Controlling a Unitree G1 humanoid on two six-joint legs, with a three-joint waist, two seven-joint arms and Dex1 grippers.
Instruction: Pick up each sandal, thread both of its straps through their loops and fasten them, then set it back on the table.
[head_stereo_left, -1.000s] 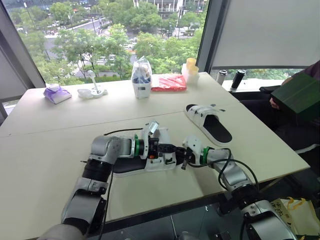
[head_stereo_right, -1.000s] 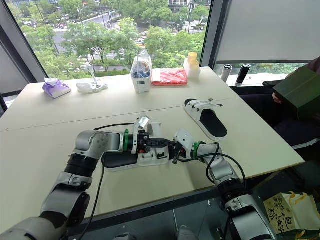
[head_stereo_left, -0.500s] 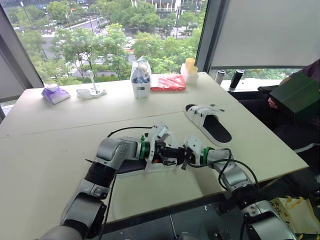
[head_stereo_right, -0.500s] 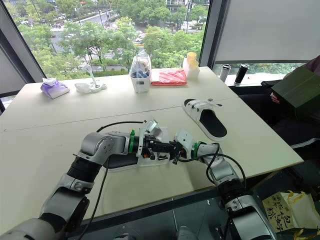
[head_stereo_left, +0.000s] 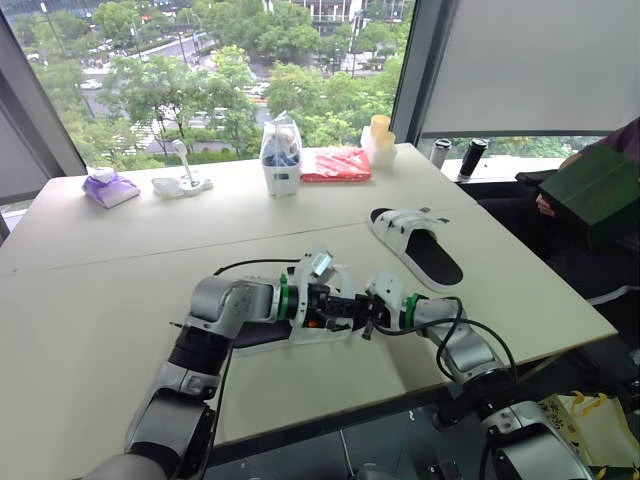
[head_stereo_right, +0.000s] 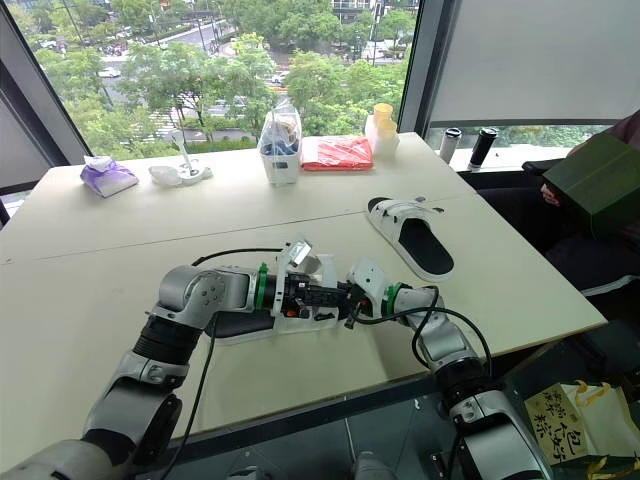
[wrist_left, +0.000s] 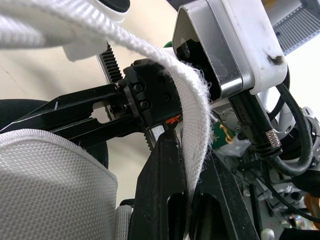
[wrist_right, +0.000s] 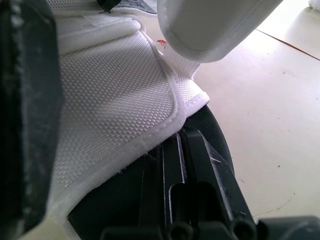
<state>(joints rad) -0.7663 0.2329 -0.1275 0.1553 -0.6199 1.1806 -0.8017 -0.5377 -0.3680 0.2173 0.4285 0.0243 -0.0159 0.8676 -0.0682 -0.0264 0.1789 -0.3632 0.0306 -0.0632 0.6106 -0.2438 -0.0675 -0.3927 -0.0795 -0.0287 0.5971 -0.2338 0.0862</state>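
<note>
Showing dark printed characters on its side, a yellow paper bag (head_stereo_right: 575, 420) sits on the floor past the table's (head_stereo_left: 90, 330) right front corner; one of the characters reads 包. A clear bag (head_stereo_left: 281, 155) at the far edge has a pale label panel low on its front, its print illegible. Beside it lie a red packet (head_stereo_left: 336, 165) and a yellow-topped bottle (head_stereo_left: 380, 140).

The near sandal (head_stereo_left: 262, 336), white upper over a black footbed, lies on the table close to the front edge, between the two arms. The left gripper (wrist_left: 182, 145) is closed on a white woven strap (wrist_left: 192, 120): in the left wrist view the strap arches over from the sandal and drops down between the two black fingers (wrist_left: 162, 190), which pinch it tightly. The right gripper (head_stereo_left: 368, 320) meets the sandal from the other side, just beside the left one. In the right wrist view a white mesh flap (wrist_right: 115, 100) of the upper lies beside the fingers (wrist_right: 192, 165), which are shut together with no flap seen between them.

The second sandal (head_stereo_left: 420, 240) rests flat, well apart from them on the right, straps loose. At the right edge a person's hand holds a green box (head_stereo_left: 600, 195).
</note>
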